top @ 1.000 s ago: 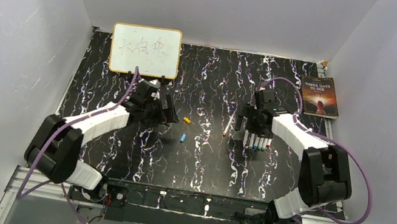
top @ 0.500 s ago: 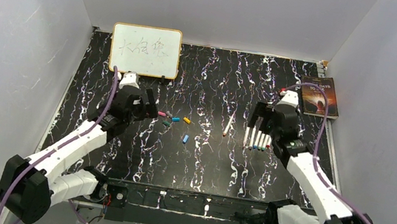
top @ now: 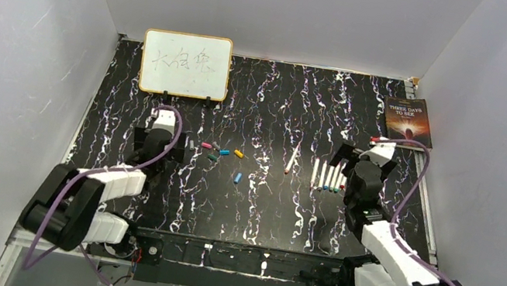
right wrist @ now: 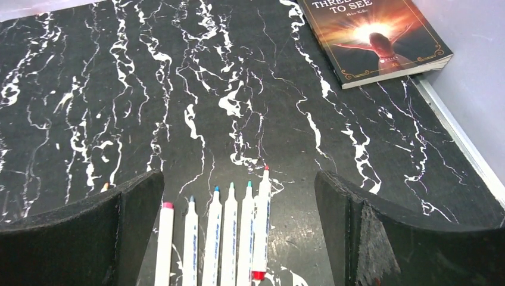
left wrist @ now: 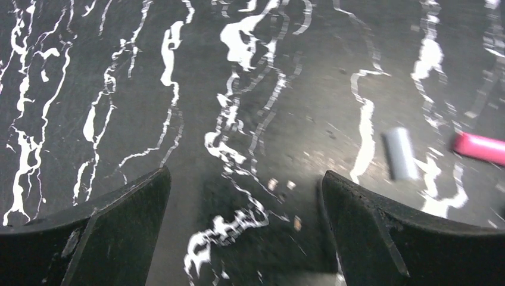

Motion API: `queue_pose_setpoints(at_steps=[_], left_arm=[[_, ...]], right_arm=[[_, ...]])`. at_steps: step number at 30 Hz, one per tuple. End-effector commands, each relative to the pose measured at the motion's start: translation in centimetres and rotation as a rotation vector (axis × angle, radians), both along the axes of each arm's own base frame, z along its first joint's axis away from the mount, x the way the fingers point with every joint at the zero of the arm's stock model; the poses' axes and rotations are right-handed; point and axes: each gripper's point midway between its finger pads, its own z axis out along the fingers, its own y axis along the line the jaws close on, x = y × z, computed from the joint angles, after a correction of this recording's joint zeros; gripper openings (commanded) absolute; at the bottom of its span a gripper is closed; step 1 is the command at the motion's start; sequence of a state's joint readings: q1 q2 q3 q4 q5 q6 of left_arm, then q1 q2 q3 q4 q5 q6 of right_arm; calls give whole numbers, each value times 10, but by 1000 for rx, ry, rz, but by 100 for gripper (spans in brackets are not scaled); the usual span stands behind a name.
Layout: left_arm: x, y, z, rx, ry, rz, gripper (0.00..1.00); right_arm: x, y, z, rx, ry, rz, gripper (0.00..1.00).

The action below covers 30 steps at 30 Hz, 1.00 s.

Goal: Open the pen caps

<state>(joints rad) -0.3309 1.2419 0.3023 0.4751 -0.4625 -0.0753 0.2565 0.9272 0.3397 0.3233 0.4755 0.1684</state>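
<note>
Several white pens point(top: 327, 176) lie side by side right of centre, their coloured tips bare point(right wrist: 229, 232). One more pen point(top: 292, 158) lies apart to their left. Loose pen caps lie near the middle: pink point(top: 206, 146), green point(top: 212, 157), blue point(top: 224, 152), orange point(top: 238, 154) and another blue point(top: 237, 178). My left gripper point(top: 168, 140) stands open and empty just left of the caps. Its view point(left wrist: 244, 176) shows a grey cap point(left wrist: 399, 153) and the pink cap point(left wrist: 479, 148) off to its right. My right gripper point(top: 355, 165) is open beside the right end of the pen row point(right wrist: 238, 177), holding nothing.
A framed whiteboard point(top: 185, 64) with writing stands at the back left. A book point(top: 407, 121) lies at the back right corner point(right wrist: 375, 36), beside the right wall. The tabletop point(top: 253, 214) is black with white veins.
Both arms have moved outward, the right one also upward. The left gripper has left the spot where the caps lie, uncovering them. The right gripper has moved off the pen row.
</note>
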Motion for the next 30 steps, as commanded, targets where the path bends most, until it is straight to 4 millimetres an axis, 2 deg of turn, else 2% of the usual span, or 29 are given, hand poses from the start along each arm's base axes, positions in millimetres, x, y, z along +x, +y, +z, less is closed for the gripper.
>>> queue_pose_setpoints(at_steps=[1, 2, 4, 7, 9, 12, 14, 16, 18, 19, 21, 22, 23, 24, 27, 30], left_arm=[[34, 15, 12, -58, -149, 48, 98], [37, 20, 6, -52, -133, 62, 98], [52, 18, 7, -89, -157, 26, 98], [64, 33, 2, -155, -147, 64, 98], [68, 34, -4, -161, -115, 36, 98], [66, 34, -1, -160, -134, 8, 98], [63, 40, 5, -147, -178, 35, 99], [60, 43, 11, -132, -219, 30, 98], [59, 35, 14, -117, -260, -50, 98], [57, 33, 3, -118, -261, -65, 99], [63, 31, 3, -110, -308, -98, 98], [59, 31, -6, -129, -250, -88, 98], [64, 34, -4, -145, -245, -71, 98], [66, 35, -2, -149, -270, -72, 98], [65, 35, -5, -157, -246, -70, 99], [65, 36, -6, -156, -241, -69, 98]], right_arm=[[10, -12, 7, -15, -127, -60, 98], [12, -13, 3, -18, -125, -65, 98], [15, -14, -7, -23, -123, -69, 98], [21, -18, -23, -23, -116, -89, 98], [24, -19, -33, -20, -108, -98, 98], [27, -24, -39, -28, -111, -122, 98], [32, -26, -46, -35, -65, -134, 98], [31, -33, -42, -45, -90, -148, 98], [31, -36, -41, -40, -98, -135, 98], [31, -38, -41, -38, -98, -142, 98], [32, -43, -41, -37, -102, -161, 98], [29, -46, -42, -32, -115, -169, 98], [24, -49, -35, -19, -181, -173, 98], [24, -48, -34, -30, -205, -153, 98], [32, -30, -50, -59, -140, -31, 98], [31, -28, -45, -91, -197, -10, 98]])
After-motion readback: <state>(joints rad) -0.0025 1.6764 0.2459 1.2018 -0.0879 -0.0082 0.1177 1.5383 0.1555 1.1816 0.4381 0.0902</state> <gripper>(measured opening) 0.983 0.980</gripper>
